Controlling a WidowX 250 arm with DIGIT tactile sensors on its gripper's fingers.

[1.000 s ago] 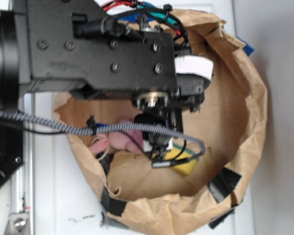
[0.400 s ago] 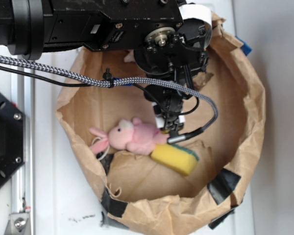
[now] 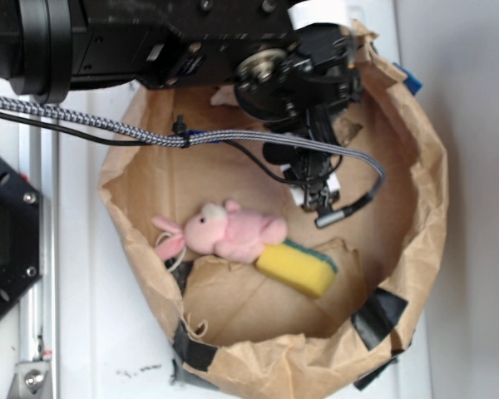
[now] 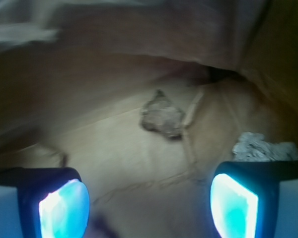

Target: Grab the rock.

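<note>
In the wrist view the rock (image 4: 161, 116), a small dark brown jagged lump, lies on the brown paper floor ahead of my gripper (image 4: 149, 201), near a crease. My gripper is open: its two glowing cyan pads (image 4: 64, 208) stand wide apart at the bottom edge with only bare paper between them. The rock is well beyond the fingertips and slightly right of centre. In the exterior view the gripper (image 3: 314, 193) hangs inside the paper bag (image 3: 428, 208) toward its far right side. I cannot pick the rock out there, under the arm.
A crumpled whitish paper wad (image 4: 260, 147) sits just behind the right finger. A pink plush rabbit (image 3: 224, 233) and a yellow sponge (image 3: 298, 268) lie in the bag's near half. The bag's walls rise all round. The arm's cable (image 3: 233, 137) crosses the bag.
The arm has swung toward the far side and to the right, uncovering the plush rabbit and the sponge. The gripper now hangs right of the rabbit rather than over it.
</note>
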